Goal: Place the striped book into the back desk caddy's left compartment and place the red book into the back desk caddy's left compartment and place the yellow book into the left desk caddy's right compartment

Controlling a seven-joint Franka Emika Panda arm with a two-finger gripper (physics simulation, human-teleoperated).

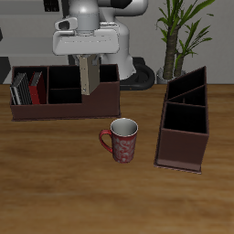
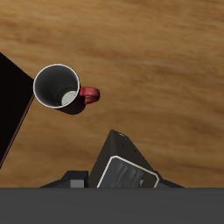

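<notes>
Two desk caddies: back desk caddy (image 1: 64,96) by the robot's base, left desk caddy (image 1: 186,119) w/ its long axis running front-to-back; 1 mug (image 1: 121,140) between them; striped book (image 1: 20,88) & red book (image 1: 37,88) stood upright in the back caddy's end compartment; gripper (image 1: 89,90) hung over that caddy clenching a flat book, edge pointing down; colour unclear.

Red mug (image 1: 121,140), potted plant (image 1: 179,32)

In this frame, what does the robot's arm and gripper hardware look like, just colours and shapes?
The arm is white, with rounded glossy segments and a grey joint band. Its wrist ends in a broad white block with dark trim. The gripper below it holds a dull grey-brown book. In the wrist view only dark grey housing and dark gripper fingers show. No cables or markings are visible.
</notes>
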